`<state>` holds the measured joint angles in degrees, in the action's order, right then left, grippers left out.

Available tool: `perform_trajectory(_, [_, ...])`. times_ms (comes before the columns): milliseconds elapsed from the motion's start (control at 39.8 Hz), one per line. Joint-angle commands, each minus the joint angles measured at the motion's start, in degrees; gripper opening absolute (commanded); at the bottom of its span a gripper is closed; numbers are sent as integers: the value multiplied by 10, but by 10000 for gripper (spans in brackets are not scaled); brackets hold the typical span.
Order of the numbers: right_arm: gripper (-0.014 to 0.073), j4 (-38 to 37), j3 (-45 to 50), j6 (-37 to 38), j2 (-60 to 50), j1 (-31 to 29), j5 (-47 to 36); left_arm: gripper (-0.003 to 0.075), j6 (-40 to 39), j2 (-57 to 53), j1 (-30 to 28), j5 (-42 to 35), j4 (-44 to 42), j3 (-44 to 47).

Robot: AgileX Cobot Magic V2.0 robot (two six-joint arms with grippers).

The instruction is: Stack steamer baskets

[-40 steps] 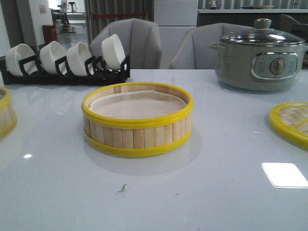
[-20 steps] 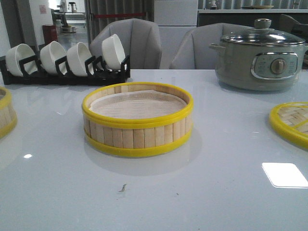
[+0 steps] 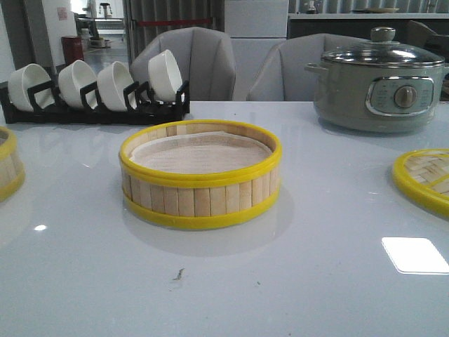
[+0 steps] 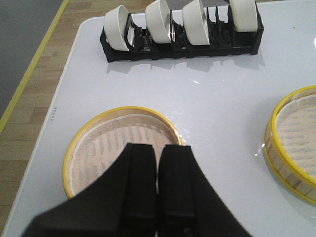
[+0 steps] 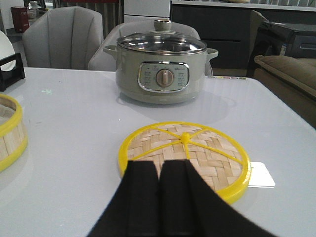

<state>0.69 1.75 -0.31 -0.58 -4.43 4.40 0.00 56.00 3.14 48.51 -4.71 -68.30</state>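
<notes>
One steamer basket (image 3: 200, 200) with bamboo slats, yellow rims and a pale liner stands in the middle of the table. A second steamer basket (image 3: 5, 168) shows only partly at the left edge. In the left wrist view my left gripper (image 4: 158, 147) hangs shut and empty above that second basket (image 4: 106, 143), with the middle basket (image 4: 291, 143) off to one side. My right gripper (image 5: 159, 164) is also shut and empty, hovering over the near rim of the flat woven lid (image 5: 197, 148). Neither gripper appears in the front view.
A black rack of white bowls (image 3: 98, 88) stands at the back left. At the back right is a grey electric pot (image 3: 379, 84) with a glass lid. The woven lid (image 3: 424, 179) lies at the right edge. Chairs stand behind the table.
</notes>
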Motion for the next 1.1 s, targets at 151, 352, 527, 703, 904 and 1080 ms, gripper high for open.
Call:
perform_trajectory(151, [55, 2, -9, -9, -12, -1, -59, 87, -4, -4, 4, -41, 15, -21])
perform_trajectory(352, [55, 2, -11, -9, -12, -1, -178, 87, -4, -3, 4, -36, 22, -21])
perform_trajectory(527, [55, 2, -110, -9, -3, -1, -35, 87, -4, -4, 4, -36, 22, -21])
perform_trajectory(703, [55, 2, -199, -9, 136, -1, -20, 87, -4, -4, 29, -35, 23, -21])
perform_trajectory(904, [55, 6, -351, -9, 405, -1, 15, 87, -4, -4, 59, -31, 21, -21])
perform_trajectory(1080, [55, 12, -496, -9, 525, -1, 187, 87, -4, -4, 60, -21, 21, -21])
